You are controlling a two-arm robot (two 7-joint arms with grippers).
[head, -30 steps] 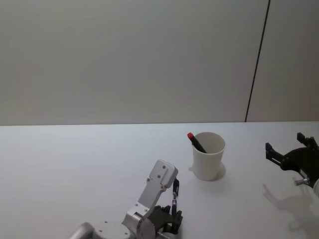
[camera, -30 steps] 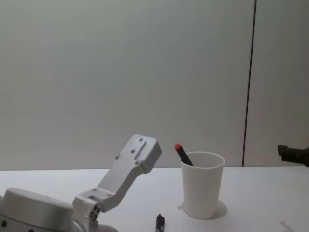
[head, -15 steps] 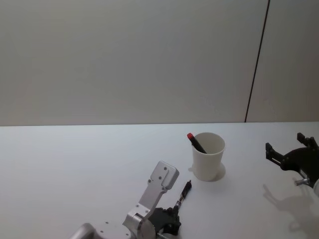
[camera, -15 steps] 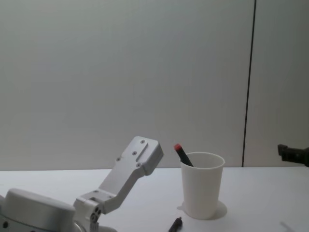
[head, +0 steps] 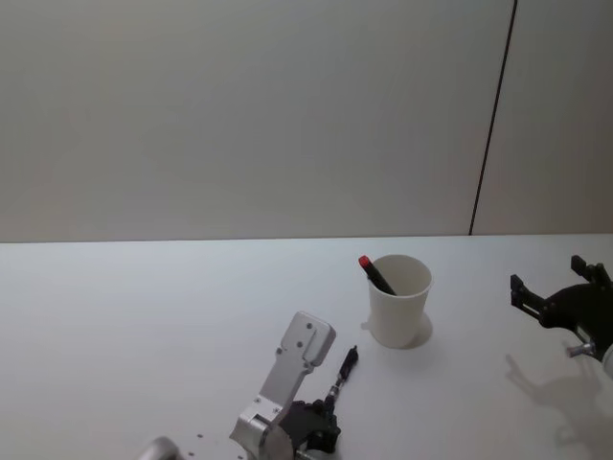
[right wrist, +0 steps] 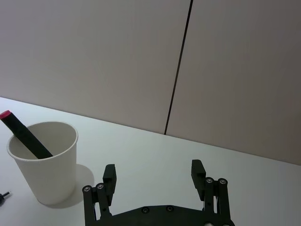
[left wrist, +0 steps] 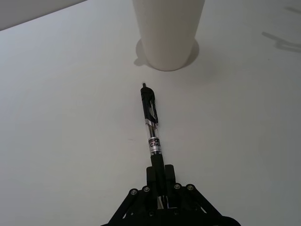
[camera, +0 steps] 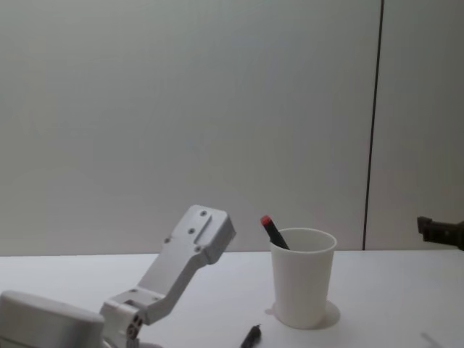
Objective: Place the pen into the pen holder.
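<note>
The left gripper (left wrist: 161,178) has its fingers (left wrist: 170,175) pinched on one end of the black pen (left wrist: 151,125). The other end points at the pen holder (left wrist: 168,33), just short of it, over the white bench (left wrist: 66,117).

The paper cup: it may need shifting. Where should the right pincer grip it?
Probably mid-wall on the paper cup, from the right pincer's side: the wall tapers, the red-capped pen leans at the left rim, and the left pincer holds a black pen in front.
</note>
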